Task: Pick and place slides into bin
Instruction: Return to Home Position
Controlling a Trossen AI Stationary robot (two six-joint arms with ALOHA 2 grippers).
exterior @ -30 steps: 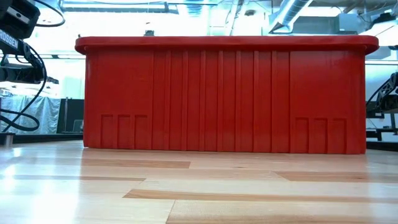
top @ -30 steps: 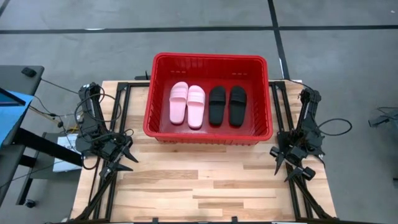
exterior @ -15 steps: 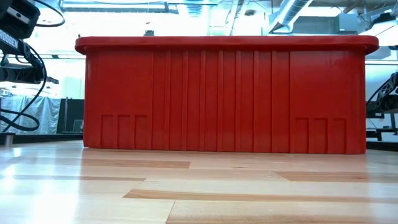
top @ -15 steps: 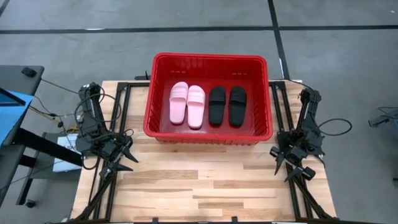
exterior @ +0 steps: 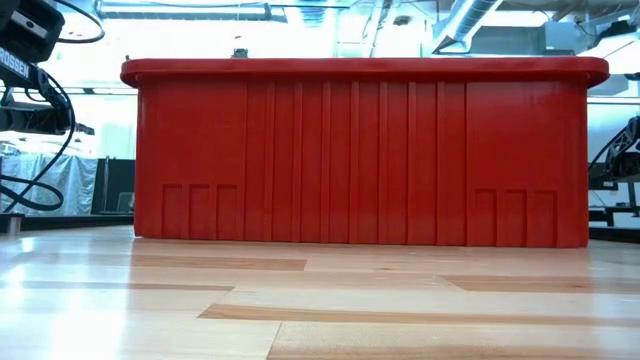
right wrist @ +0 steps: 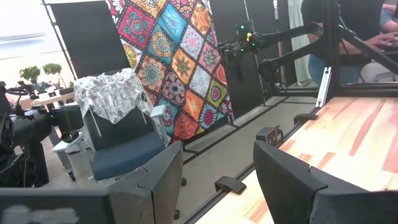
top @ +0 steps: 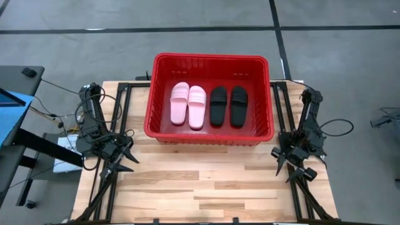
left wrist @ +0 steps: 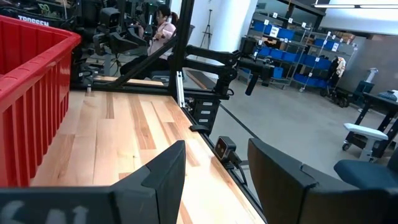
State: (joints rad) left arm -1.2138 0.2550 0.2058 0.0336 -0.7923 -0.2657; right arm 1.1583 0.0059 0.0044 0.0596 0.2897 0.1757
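Note:
The red bin [top: 164, 128] stands at the table's far middle; it fills the low view [exterior: 360, 150]. Inside, flat on its floor, lie two pale pink slides [top: 188, 105] side by side on the left and two black slides [top: 228, 105] on the right. My left gripper [top: 125, 160] rests at the table's left edge, open and empty; its fingers show apart in the left wrist view [left wrist: 214, 171]. My right gripper [top: 282, 164] rests at the table's right edge, open and empty, as the right wrist view [right wrist: 217, 171] shows.
Bare wooden tabletop [top: 206, 184] lies between the bin and the near edge. Black frame rails [top: 122, 106] run along both sides of the table. A person [left wrist: 165, 18] sits in the room beyond the table.

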